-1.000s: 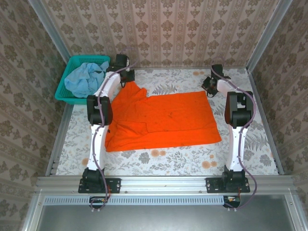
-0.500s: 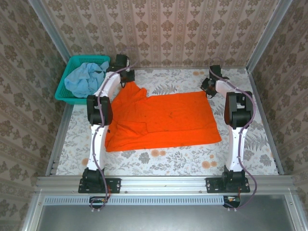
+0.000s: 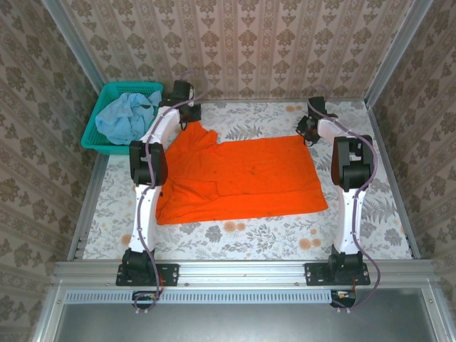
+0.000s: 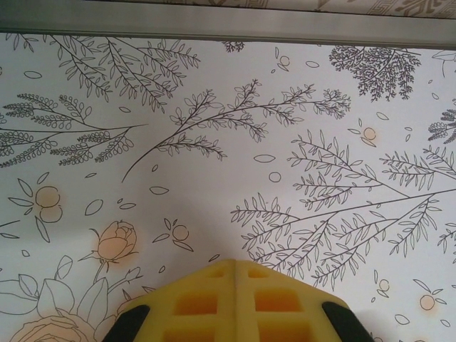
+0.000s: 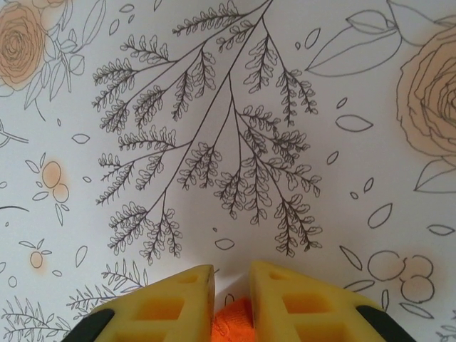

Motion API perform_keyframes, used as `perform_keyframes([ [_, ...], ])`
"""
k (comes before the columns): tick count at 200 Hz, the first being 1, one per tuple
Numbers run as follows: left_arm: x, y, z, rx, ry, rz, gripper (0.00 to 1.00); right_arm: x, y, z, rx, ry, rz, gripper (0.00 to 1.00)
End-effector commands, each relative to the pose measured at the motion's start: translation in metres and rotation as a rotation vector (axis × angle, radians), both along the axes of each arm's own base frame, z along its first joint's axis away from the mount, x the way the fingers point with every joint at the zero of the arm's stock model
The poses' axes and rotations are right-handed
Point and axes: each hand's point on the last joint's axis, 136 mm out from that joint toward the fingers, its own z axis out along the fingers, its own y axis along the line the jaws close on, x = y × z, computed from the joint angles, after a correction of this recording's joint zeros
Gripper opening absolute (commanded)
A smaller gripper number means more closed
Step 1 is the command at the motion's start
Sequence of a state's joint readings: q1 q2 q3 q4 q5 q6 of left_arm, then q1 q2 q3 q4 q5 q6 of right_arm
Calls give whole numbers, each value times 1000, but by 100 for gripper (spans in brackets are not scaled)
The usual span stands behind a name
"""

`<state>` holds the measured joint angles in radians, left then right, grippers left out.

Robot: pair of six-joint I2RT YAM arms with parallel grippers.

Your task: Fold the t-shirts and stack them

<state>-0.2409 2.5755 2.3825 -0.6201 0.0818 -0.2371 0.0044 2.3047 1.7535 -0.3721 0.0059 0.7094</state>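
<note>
1 orange tee (image 3: 242, 174) pinched by R pincer (image 5: 231, 276), 1 blue tee (image 3: 121, 117); L pincer (image 4: 235, 269) closed.

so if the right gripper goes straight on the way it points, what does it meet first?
The orange t-shirt: its edge lies between the fingers of the right gripper. Past that comes the floral table cover, likely close, though depth is unclear.

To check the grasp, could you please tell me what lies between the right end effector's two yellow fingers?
A fold of the orange t-shirt fills the narrow gap between the fingers of the right end effector, seen in the right wrist view.
</note>
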Motion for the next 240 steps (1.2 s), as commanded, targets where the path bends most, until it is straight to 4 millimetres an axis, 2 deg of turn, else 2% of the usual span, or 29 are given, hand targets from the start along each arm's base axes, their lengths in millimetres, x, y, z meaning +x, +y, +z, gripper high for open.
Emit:
perform_keyframes([
  [1,-1,5,38,11,-57,-13,0,-40,13,-24,3,162,25,23],
  [26,-1,6,38,9,-55,-14,0,-38,13,-23,-10,163,24,20],
  [75,-1,6,40,3,-59,-20,0,-33,10,-19,-30,158,28,0],
  [104,-2,11,42,17,-62,-28,0,-26,12,-8,-30,124,55,0],
  [131,-6,17,48,12,-62,-33,0,-20,13,10,-37,78,71,0],
  [170,-14,7,62,-19,-75,-89,0,-19,16,40,-47,7,126,0],
  [211,-31,0,74,-13,-86,-163,0,-36,18,55,-57,-29,169,0],
  [240,-56,4,84,12,-100,-197,0,-54,14,61,-66,-44,177,0],
])
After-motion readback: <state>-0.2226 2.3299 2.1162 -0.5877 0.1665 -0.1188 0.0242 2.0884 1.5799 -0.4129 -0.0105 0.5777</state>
